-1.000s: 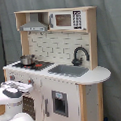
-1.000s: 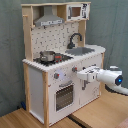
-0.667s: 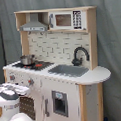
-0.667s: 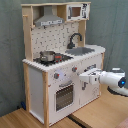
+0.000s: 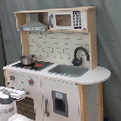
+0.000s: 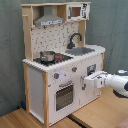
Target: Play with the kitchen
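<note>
Kitchen [image 6: 62,62]: stands tall at frame centre in both exterior views, on a wooden bench [image 6: 30,120].
Gripper [image 6: 86,82]: at right-centre of the second exterior view, level with the lower cabinet front, just beside the windowed oven door [image 6: 64,95].
Axis: arm reaches in horizontally from the frame's right.
Fingers: spread cannot be told.
Writing: none legible.

Atop the kitchen [image 6: 47,95] counter in the second exterior view: pot [image 6: 47,55] on the stove [image 6: 54,58] toward the second exterior view's left, sink [image 6: 82,50] to its right, faucet [image 6: 74,39] behind the sink. Above: range hood [image 6: 49,20] over the stove, microwave [image 6: 75,12] over the sink. Below the stove: oven door [image 6: 64,96]. Before the front panel, at the second exterior view's right: the gripper [image 6: 87,81].
</note>
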`<move>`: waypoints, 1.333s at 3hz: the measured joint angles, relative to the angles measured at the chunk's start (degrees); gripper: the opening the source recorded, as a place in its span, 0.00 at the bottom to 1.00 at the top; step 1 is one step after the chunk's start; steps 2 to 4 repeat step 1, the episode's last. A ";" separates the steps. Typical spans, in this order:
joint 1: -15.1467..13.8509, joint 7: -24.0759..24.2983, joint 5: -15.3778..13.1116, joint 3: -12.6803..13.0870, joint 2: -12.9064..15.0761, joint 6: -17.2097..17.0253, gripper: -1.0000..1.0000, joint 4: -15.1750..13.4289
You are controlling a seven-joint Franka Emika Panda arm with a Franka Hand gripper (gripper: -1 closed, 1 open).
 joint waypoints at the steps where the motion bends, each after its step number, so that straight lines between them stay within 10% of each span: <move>1: 3.49 0.02 0.00 0.03 0.00 -4.70 1.00 -0.14; 4: 3.49 0.02 0.00 0.03 0.00 -4.70 1.00 -0.14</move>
